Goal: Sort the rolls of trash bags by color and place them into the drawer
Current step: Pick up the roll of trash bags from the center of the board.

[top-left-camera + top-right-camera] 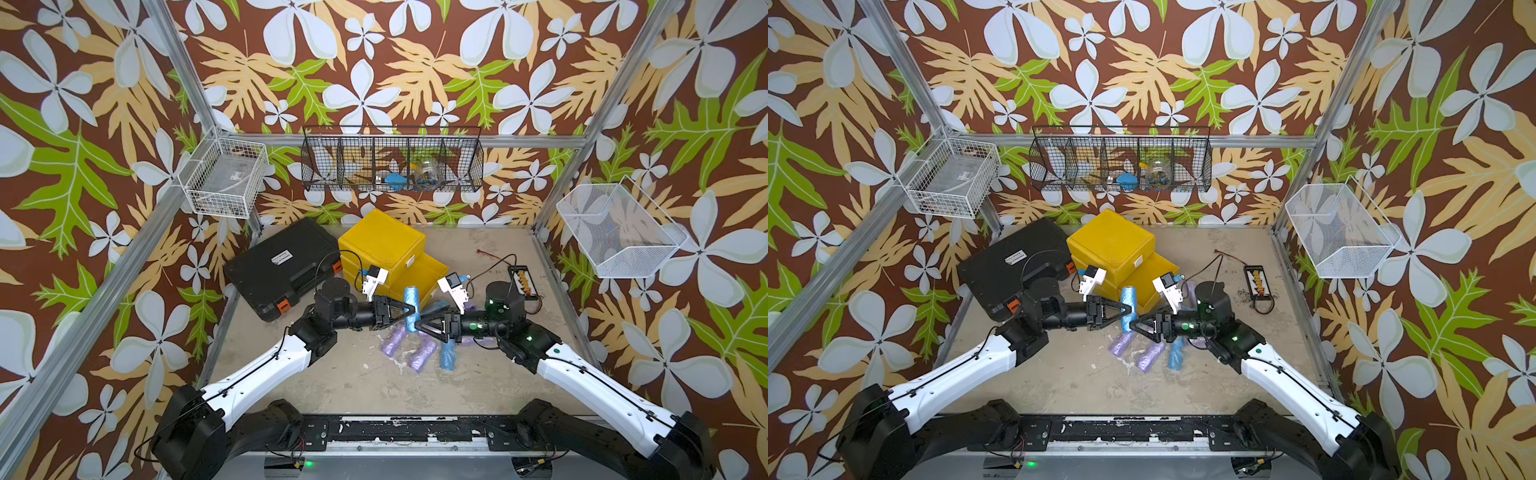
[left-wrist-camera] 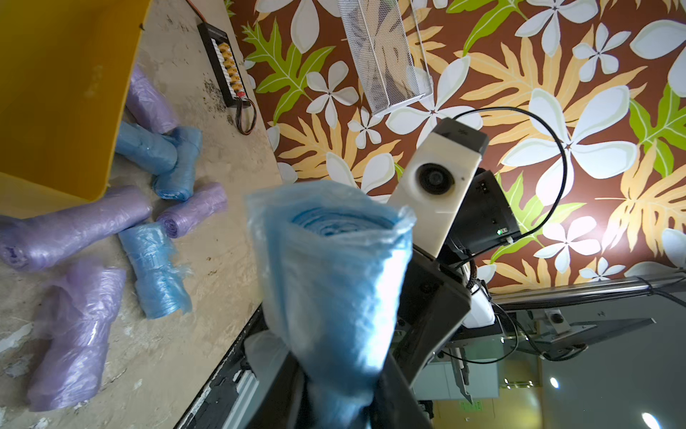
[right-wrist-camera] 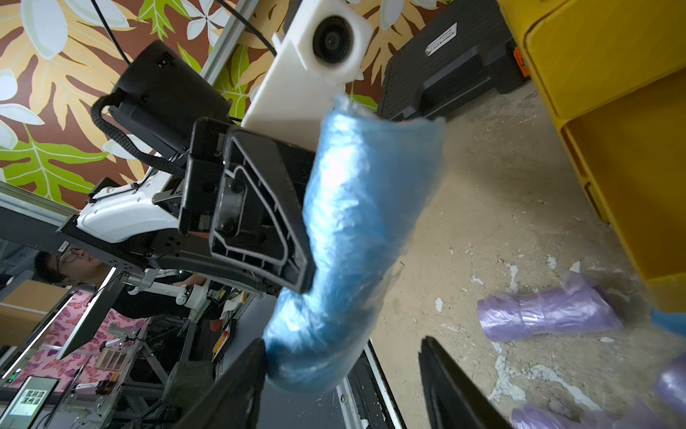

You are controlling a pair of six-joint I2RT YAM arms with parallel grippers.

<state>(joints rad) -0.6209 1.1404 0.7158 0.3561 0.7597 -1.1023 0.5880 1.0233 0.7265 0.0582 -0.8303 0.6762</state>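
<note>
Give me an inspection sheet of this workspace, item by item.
Surface: worn beige tabletop, white flecks.
Job's things: blue roll held upright off the table; lilac rolls and second blue roll lying loose; yellow drawer unit, lower drawer open.
Clutter: black case, connector board.
End effectors: left end effector shut on the blue roll; right end effector open beside its lower end.
Cables: black lead looping near the right arm.
Surroundings: floral walls, wire baskets hung on them.
</note>
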